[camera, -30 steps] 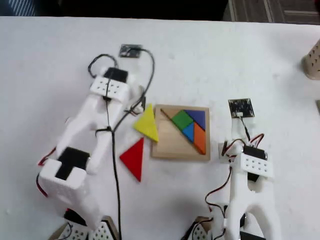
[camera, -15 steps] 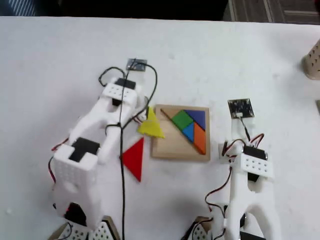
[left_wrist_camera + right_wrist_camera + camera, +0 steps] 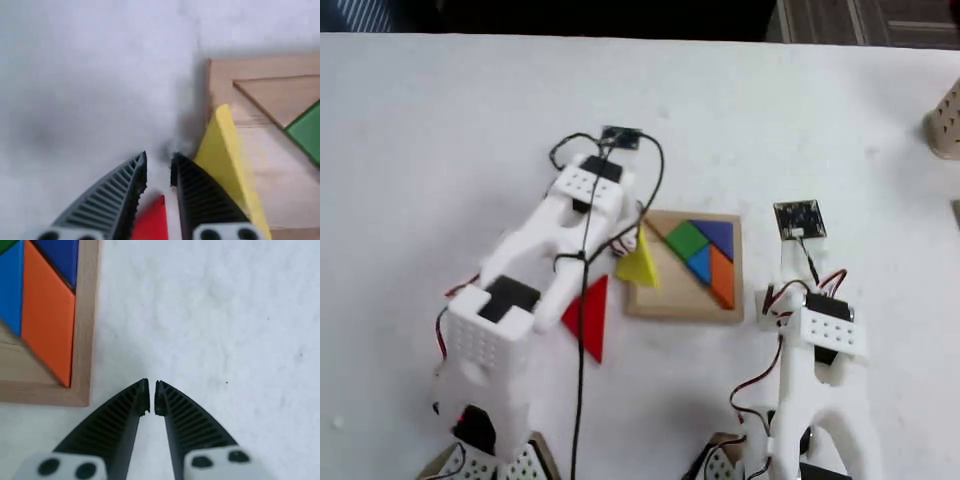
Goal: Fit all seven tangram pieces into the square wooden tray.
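The square wooden tray (image 3: 665, 298) lies mid-table and holds green (image 3: 687, 238), dark blue (image 3: 717, 235), blue (image 3: 698, 263) and orange (image 3: 720, 275) pieces in its right half. A yellow triangle (image 3: 639, 266) leans tilted on the tray's left rim. It also appears as the yellow triangle (image 3: 220, 155) beside one finger of my left gripper (image 3: 159, 167), which is shut with nothing between its jaws. A red triangle (image 3: 588, 315) lies flat on the table left of the tray. My right gripper (image 3: 152, 397) is shut just off the tray's near right corner (image 3: 80, 395).
The left arm's black cable (image 3: 582, 330) runs down the table past the red triangle. A beige object (image 3: 945, 120) stands at the far right edge. The tray's left half (image 3: 660, 285) is empty but for a plain wood-coloured triangle at its upper left.
The left arm has swung right toward the tray, pushing the yellow triangle along until it tipped up onto the tray's left rim. The right arm and the red triangle have not moved.
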Action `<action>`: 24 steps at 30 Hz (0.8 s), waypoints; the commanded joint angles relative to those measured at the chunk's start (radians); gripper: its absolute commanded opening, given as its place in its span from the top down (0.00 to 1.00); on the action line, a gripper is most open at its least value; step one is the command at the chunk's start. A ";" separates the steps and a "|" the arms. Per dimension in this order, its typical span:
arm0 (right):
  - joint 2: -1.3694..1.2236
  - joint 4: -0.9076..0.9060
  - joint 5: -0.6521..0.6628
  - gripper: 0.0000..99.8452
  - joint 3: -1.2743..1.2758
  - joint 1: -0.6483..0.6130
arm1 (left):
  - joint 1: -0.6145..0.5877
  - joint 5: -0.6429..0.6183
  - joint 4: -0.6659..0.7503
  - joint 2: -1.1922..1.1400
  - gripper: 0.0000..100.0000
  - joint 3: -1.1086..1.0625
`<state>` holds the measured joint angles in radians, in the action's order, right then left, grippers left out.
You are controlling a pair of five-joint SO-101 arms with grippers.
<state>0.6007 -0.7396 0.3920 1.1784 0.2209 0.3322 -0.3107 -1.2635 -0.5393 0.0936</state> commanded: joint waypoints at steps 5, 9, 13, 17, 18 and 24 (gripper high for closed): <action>0.025 0.016 0.012 0.97 -0.009 0.002 | 0.044 -0.015 -0.117 0.010 0.88 0.158; 0.022 0.016 0.012 0.97 -0.009 -0.015 | 0.044 -0.012 -0.153 0.010 0.88 0.187; 0.022 0.016 0.012 0.97 -0.009 -0.015 | 0.036 -0.008 -0.155 0.012 0.88 0.192; 0.024 0.016 0.012 0.97 -0.009 -0.013 | -0.008 -0.006 -0.184 0.067 0.88 0.190; 0.024 0.016 0.012 0.97 -0.009 -0.013 | -0.033 -0.006 -0.193 0.099 0.88 0.186; 0.028 0.019 0.011 0.97 -0.011 -0.015 | -0.202 -0.006 -0.114 0.278 0.88 0.037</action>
<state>0.6007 -0.7396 0.3920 1.1784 0.2163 0.2355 -0.3153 -1.4492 -0.4120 0.2163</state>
